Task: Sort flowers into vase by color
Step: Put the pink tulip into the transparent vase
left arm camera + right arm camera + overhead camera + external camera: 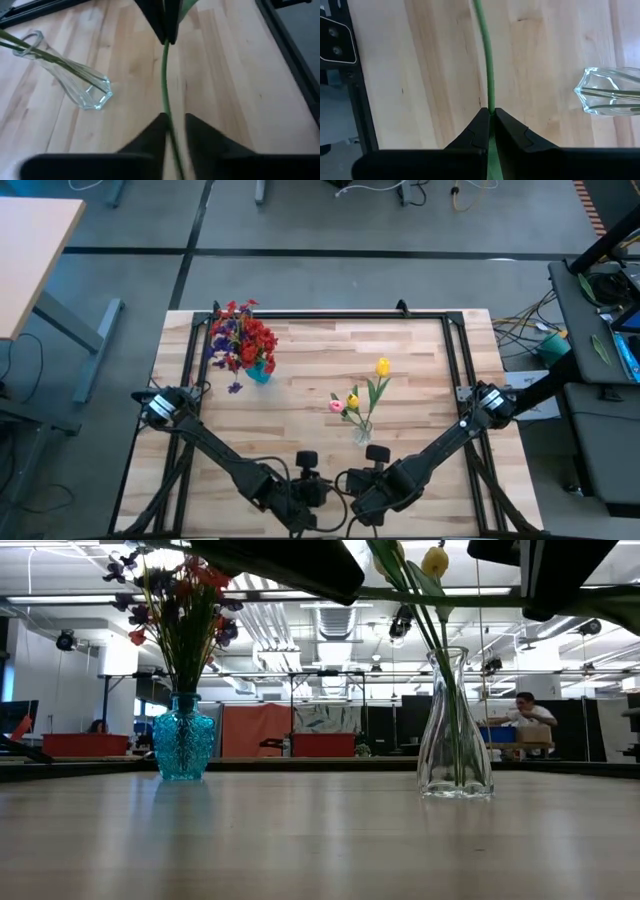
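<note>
A green flower stem hangs level over the table's near middle, spanning my two grippers; its bloom is hidden. My right gripper is shut on it. My left gripper has its fingers close on either side of the same stem, with a narrow gap still showing. A clear glass vase stands at centre right on its base, holding yellow and pink buds. A blue vase at the far left holds red and purple flowers. My right gripper pinches the bare green stem between its two fingertips, coming steeply from above. The stem runs on level from the fingers toward my left gripper, lifted clear of the table. Whether my left gripper's fingers touch the stem, I cannot tell.
A black frame runs around the wooden tabletop's edges. Bare wood lies to the right of the clear vase and between the two vases. People sit at desks in the room beyond.
</note>
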### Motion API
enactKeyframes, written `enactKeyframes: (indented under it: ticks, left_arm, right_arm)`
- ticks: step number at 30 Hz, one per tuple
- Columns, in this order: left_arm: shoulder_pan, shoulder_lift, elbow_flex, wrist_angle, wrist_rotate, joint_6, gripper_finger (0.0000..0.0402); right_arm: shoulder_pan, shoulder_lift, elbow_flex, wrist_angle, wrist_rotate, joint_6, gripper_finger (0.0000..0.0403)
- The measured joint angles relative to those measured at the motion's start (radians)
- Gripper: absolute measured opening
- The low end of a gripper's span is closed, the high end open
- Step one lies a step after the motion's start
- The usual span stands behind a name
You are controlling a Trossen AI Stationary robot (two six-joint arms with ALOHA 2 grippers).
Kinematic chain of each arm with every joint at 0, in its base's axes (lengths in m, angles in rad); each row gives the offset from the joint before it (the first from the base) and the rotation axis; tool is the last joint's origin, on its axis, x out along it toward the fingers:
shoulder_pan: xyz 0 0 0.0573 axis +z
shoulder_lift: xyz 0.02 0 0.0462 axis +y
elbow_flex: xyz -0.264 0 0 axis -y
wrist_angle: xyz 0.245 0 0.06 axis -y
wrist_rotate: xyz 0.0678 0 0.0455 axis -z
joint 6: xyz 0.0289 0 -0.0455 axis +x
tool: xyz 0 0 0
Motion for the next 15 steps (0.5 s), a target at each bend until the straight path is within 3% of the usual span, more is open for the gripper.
enactKeyframes:
  ticks: [2, 8, 15]
  left_arm:
    - [0.001, 0.0, 0.0, 0.006, 0.005, 0.0, 0.0016]
    - [0.002, 0.0, 0.0, 0.008, 0.002, 0.0, 0.0002]
    - [-0.05, 0.0, -0.011, 0.014, -0.172, -0.037, 0.0001]
  right_arm:
    - [0.0, 0.0, 0.0, 0.001, -0.001, -0.001, 0.0013]
    - [0.001, 0.0, 0.02, -0.003, -0.009, -0.001, 0.0023]
    - [-0.001, -0.001, 0.101, -0.011, 0.008, -0.015, 0.0118]
